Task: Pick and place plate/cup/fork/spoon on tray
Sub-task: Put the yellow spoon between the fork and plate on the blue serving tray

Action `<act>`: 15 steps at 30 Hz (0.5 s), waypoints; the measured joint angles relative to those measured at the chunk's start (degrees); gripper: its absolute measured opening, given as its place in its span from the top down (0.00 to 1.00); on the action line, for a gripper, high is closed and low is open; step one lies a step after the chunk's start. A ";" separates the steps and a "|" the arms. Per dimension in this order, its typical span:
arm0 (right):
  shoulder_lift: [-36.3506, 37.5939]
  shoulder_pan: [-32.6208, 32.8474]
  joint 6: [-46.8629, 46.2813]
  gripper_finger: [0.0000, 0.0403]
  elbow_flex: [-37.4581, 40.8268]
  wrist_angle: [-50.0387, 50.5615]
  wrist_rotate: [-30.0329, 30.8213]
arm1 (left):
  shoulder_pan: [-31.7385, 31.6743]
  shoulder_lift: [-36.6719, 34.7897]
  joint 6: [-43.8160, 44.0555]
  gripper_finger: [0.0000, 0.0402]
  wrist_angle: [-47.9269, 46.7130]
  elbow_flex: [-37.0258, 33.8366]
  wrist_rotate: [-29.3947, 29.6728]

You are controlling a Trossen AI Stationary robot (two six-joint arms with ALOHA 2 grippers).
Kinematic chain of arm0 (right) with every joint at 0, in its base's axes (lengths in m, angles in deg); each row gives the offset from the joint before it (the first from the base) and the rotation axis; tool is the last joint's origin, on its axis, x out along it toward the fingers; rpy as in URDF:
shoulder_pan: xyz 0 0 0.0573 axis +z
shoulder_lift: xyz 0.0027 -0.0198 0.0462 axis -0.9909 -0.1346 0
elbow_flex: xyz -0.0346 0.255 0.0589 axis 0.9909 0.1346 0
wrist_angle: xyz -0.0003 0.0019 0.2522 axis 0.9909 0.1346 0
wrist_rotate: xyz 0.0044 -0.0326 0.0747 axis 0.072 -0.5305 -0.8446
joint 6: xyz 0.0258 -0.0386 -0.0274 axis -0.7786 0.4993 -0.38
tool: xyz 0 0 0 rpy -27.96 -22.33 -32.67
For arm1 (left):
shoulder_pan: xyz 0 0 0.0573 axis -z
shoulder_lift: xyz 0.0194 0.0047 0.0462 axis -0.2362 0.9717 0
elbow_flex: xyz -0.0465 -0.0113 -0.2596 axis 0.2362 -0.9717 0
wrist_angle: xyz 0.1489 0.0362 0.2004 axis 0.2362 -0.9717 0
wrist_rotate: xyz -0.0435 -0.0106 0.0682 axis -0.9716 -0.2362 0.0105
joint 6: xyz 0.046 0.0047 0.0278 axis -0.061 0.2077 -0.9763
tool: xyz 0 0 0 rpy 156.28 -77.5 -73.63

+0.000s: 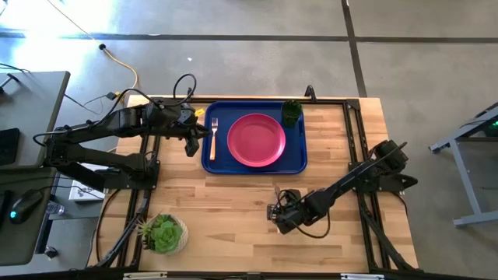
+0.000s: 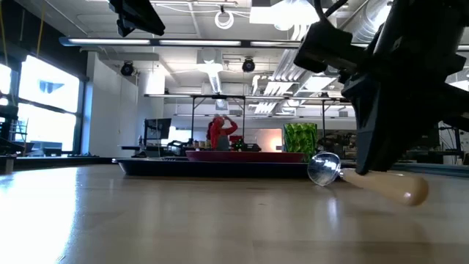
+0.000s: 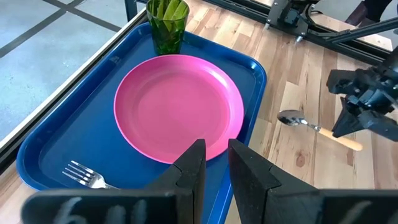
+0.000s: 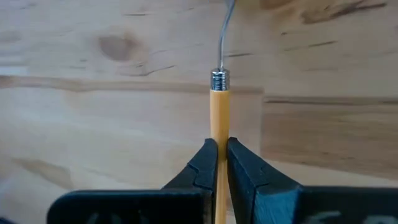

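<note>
Right wrist view shows my right end effector (image 4: 217, 163) clamped on the spoon (image 4: 217, 109) handle, the last piece to go on the tray (image 1: 299, 159) at eleven o'clock.

In the right wrist view, the spoon (image 4: 218, 118) has its bowl cut off at the frame edge and its handle end cut off at the bottom edge between the right gripper (image 4: 218, 163) fingers. In the left wrist view, the fork (image 3: 87, 176) handle is hidden behind the left gripper (image 3: 216, 163). From above, the spoon is mostly hidden under the right gripper.
</note>
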 joint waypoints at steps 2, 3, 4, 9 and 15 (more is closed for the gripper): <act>-0.17 -0.62 0.28 0.97 0.00 0.34 -1.21 | -0.01 0.00 0.00 0.85 -0.02 0.00 -0.01; -0.31 -0.97 0.35 0.97 0.00 0.01 -1.54 | 0.01 0.00 0.00 0.85 0.00 0.00 -0.01; -0.42 -1.26 0.41 0.97 0.00 0.13 -2.05 | -0.01 0.00 0.00 0.85 -0.02 0.00 -0.01; -0.44 -2.51 1.27 0.97 -0.02 0.31 -3.76 | -0.01 0.00 0.04 0.85 -0.04 0.00 0.01; -0.44 -3.63 1.68 0.97 -0.02 0.61 -5.83 | 0.00 0.00 0.02 0.85 -0.09 0.00 0.01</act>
